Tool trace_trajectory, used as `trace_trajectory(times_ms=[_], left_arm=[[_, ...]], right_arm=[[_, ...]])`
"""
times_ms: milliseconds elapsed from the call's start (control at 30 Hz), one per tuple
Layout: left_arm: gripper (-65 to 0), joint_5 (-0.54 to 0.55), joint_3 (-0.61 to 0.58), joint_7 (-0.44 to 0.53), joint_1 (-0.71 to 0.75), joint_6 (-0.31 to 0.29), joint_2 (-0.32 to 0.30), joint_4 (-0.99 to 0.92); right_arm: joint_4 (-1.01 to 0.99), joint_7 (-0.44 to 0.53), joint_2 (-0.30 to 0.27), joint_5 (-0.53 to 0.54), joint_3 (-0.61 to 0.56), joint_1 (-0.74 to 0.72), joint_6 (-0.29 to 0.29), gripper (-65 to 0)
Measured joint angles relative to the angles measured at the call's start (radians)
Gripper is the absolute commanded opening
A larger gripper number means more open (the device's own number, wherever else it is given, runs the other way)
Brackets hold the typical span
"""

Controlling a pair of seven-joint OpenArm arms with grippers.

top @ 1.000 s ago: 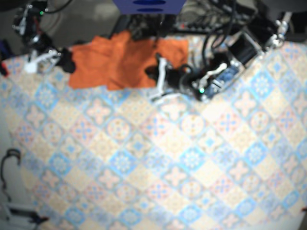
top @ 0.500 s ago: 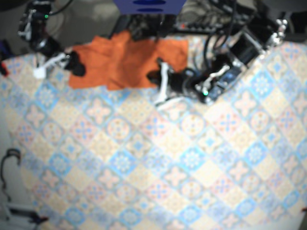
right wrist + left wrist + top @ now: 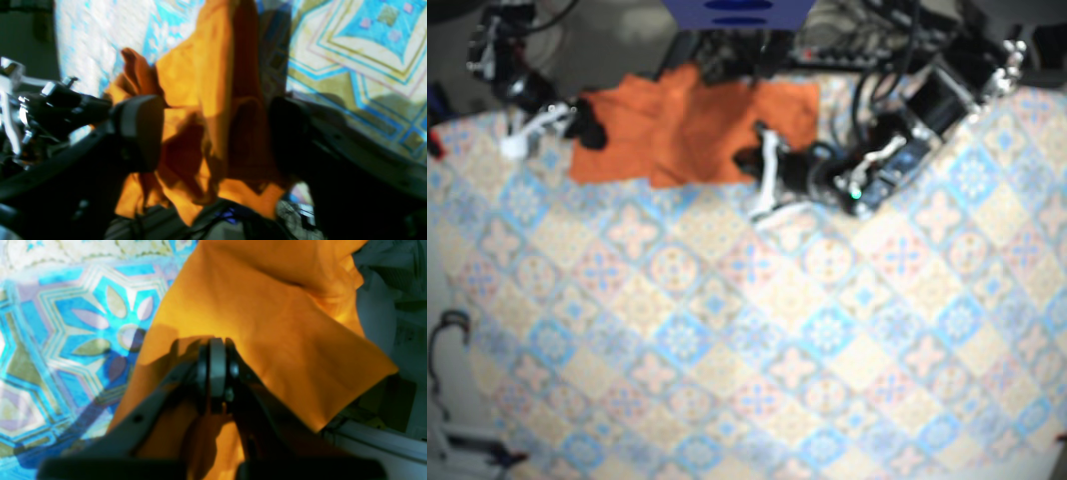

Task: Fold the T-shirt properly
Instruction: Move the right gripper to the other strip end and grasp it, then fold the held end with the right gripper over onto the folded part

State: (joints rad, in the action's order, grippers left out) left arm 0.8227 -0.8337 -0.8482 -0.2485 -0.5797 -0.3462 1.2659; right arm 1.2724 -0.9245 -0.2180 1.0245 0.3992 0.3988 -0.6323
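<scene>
T-shirt (image 3: 677, 120), orange: where does it lie, asks the student.

Tutor: At the far edge of the patterned table (image 3: 747, 350). It is spread roughly flat but creased and not yet folded, and one far corner overhangs the table edge in the left wrist view.

Student: Why do both arms sit at its margins?

Tutor: A fold probably starts from two held edges, so each arm takes one side. The right gripper (image 3: 213, 140) is at the cloth's left end in the overhead view. Its jaws stand wide, with a raised bunch of orange fabric between the two pads (image 3: 140, 133). Neither pad visibly presses the cloth, so this reads as the approach to a pinch.

Student: And the other arm?

Tutor: The left gripper (image 3: 217, 370) lies at the shirt's near right border. Its jaws are pressed together tip to tip over the fabric, and its shadow falls on the cloth. No fabric is visibly caught between the tips, though the view is too soft to rule out a thin layer.

Student: What does the next move call for?

Tutor: Probably closing the right jaws on the bunched hem. The left tips would need a sure hold too, since a one-sided lift would drag the shirt askew and not crease it cleanly. The overhang adds a risk of slipping off the far edge.
</scene>
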Motion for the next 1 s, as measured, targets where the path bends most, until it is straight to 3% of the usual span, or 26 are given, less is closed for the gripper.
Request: trace_trajectory(times_ms=[100,300,500,600,800,1000], left_arm=[[-65.0,0.0,0.0,0.0,0.0,0.0,0.0,0.0],[-65.0,0.0,0.0,0.0,0.0,0.0,0.0,0.0],[-65.0,0.0,0.0,0.0,0.0,0.0,0.001,0.0],[-65.0,0.0,0.0,0.0,0.0,0.0,0.0,0.0],[-65.0,0.0,0.0,0.0,0.0,0.0,0.001,0.0],[-65.0,0.021,0.005,-0.074,0.014,-0.003,-0.056,0.006]], right_arm=[[0.01,0.02,0.016,-0.087,0.003,-0.005,0.001,-30.8],[0.039,0.034,0.043,-0.188,0.006,-0.007,0.001,-38.7],[0.154,-0.021,0.053,-0.256,-0.072,0.01,0.016,-53.3],[0.206,-0.053,0.063,-0.272,-0.087,0.019,0.02,-64.5],[0.305,-0.046,0.052,-0.277,-0.082,0.031,0.024,-65.0],[0.32,-0.045,0.054,-0.274,-0.08,0.027,0.024,-65.0]])
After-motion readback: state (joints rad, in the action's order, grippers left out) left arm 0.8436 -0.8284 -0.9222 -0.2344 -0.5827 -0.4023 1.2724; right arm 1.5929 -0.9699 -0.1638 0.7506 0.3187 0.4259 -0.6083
